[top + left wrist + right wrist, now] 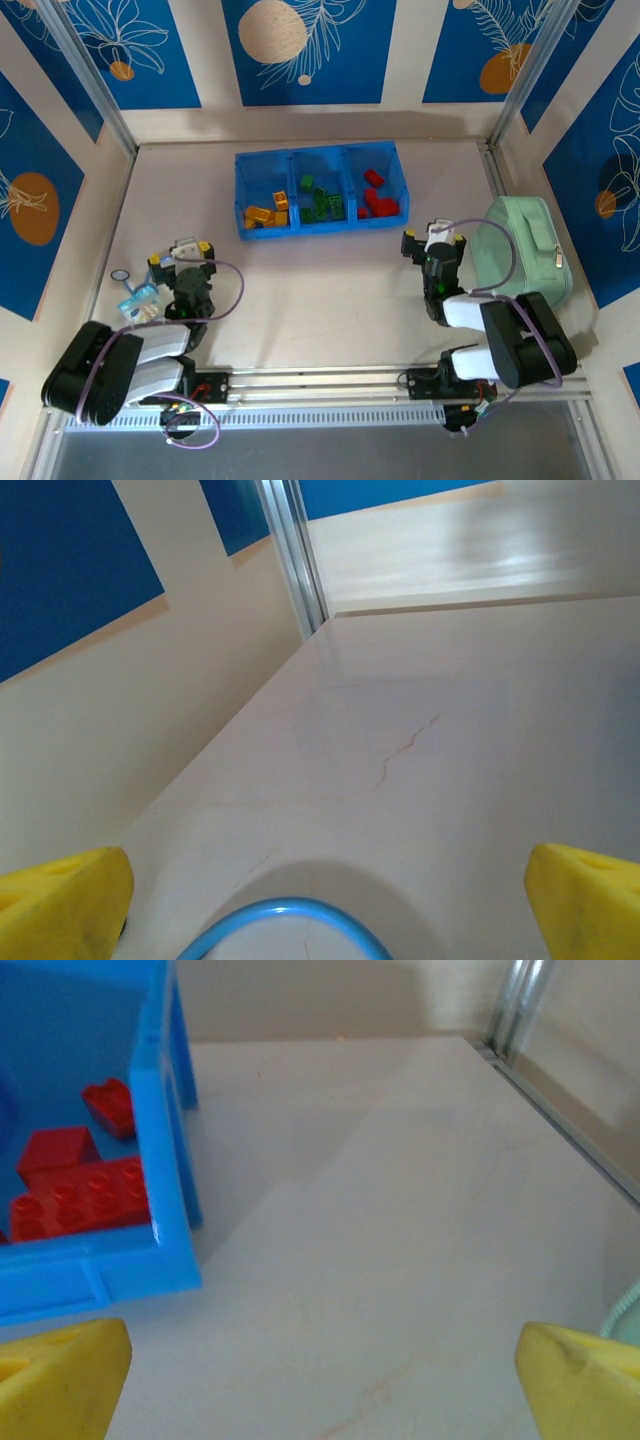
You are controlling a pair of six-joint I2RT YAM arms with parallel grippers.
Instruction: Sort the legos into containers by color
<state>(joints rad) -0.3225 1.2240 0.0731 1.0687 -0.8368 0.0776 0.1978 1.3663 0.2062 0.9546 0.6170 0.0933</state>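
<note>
We count one blue tray (320,231) with three compartments (326,166), roughly four yellow-orange bricks (259,214), five green bricks (330,206), four red bricks (384,208), and one mint pouch (520,250).

Robot lab test cell: table (330,290) boxed by blue leaf-print panels (340,60), aluminium posts (85,70), mounting rail (320,378) along near edge.

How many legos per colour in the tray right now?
Yellow-orange legos: 4
Green legos: 5
Red legos: 4
Total: 13. This is approximate, since the bricks overlap in the top view.
</note>
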